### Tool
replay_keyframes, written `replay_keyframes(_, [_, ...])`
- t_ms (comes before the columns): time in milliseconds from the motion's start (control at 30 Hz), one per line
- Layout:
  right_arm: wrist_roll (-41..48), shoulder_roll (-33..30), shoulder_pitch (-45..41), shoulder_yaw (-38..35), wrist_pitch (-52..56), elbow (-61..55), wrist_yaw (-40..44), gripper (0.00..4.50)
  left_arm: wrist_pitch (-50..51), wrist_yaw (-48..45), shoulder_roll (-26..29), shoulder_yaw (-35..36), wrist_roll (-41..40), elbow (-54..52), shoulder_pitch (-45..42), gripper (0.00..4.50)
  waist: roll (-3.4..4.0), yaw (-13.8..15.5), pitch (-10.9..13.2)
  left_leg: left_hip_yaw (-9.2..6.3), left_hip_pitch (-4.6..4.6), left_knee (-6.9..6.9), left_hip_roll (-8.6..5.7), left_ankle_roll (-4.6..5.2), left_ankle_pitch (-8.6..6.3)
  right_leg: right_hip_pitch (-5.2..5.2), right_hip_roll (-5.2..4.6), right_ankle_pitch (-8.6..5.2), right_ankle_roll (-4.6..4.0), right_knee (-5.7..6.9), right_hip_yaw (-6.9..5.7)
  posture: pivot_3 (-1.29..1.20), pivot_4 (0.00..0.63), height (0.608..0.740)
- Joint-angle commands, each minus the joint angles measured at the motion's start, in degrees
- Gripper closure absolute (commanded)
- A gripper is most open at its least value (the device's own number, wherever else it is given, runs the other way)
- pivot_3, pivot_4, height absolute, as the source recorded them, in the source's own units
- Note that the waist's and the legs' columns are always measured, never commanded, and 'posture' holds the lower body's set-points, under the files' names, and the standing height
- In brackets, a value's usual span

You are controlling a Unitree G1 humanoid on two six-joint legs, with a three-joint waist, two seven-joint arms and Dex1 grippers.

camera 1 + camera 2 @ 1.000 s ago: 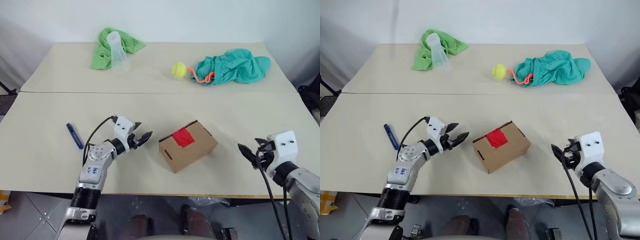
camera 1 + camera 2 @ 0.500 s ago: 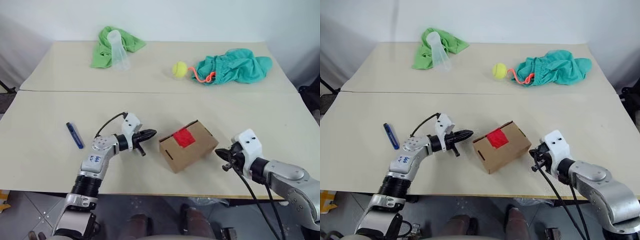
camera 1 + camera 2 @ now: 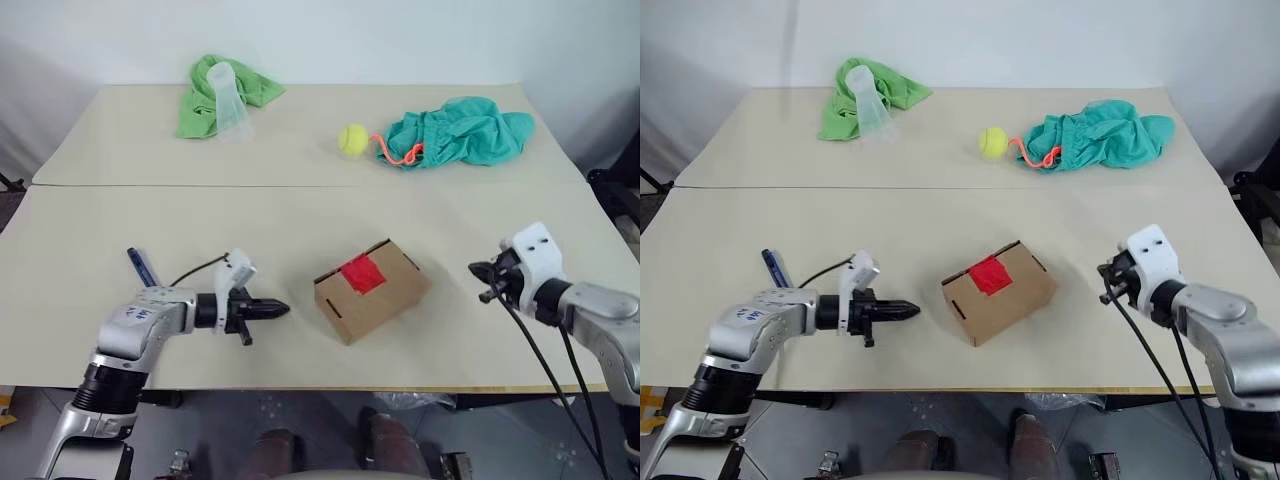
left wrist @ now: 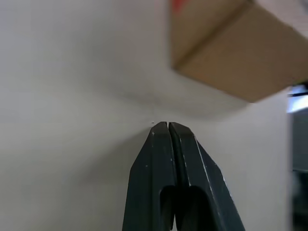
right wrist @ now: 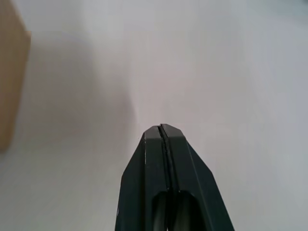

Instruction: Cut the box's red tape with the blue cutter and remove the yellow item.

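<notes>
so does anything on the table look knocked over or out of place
The clear plastic cup lies tipped on its side on the green cloth at the far left. The box sits askew to the table edge, its red tape still intact. Nothing looks spilled or damaged.

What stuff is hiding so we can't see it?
- The inside of the small brown cardboard box: flaps closed under the red tape patch, so any yellow item is hidden.
- The slim dark blue cutter: its near end is behind the left arm.
- The green cloth: partly covered by a clear plastic cup.
</notes>
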Motion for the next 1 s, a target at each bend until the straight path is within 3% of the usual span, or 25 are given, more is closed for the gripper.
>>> replay_keyframes(33, [-1.16,0.42,-4.38,3.2,-0.31,4.23,2.3,4.5,6.6,0.92,-0.57,-1.27,-3.8,-4.18,-0.86,4.47,0.0,-0.01,0.0,0.0,-0.03,0.01,0.0,0.0,0.0,-0.01,-0.01,0.0,0.0,0.0,0.0,0.0,0.15,0.74])
replay_keyframes(233, [0.11,1.06,-8.84,8.46,4.47,4.37,5.63,4.5,7.27,4.37,-4.1,-2.33,-3.76,-4.1,-1.86,4.47,0.0,0.16,0.0,-0.01,-0.04,0.08,0.0,-0.03,-0.01,-0.02,-0.01,-0.01,-0.01,0.03,-0.02,0.0,0.15,0.74])
replay_keyframes(433, [6.01,-0.16,-7.64,6.57,12.49,-4.43,8.61,4.5,-2.48,11.76,-11.59,0.29,0.27,3.65,-5.73,4.47,0.0,0.65,0.0,-0.09,-0.16,0.37,-0.01,-0.08,-0.06,-0.02,-0.04,0.0,-0.01,0.12,-0.1,0.0,0.15,0.74])
replay_keyframes(1000, [17.37,-0.11,2.53,0.06,31.34,-26.61,4.25,4.5,-17.09,6.91,-18.13,-5.33,7.45,21.97,-16.97,4.47,-0.03,0.78,0.02,-0.13,-0.24,0.45,-0.03,-0.08,-0.08,-0.03,-0.07,0.0,0.01,0.14,-0.18,0.0,0.15,0.74])
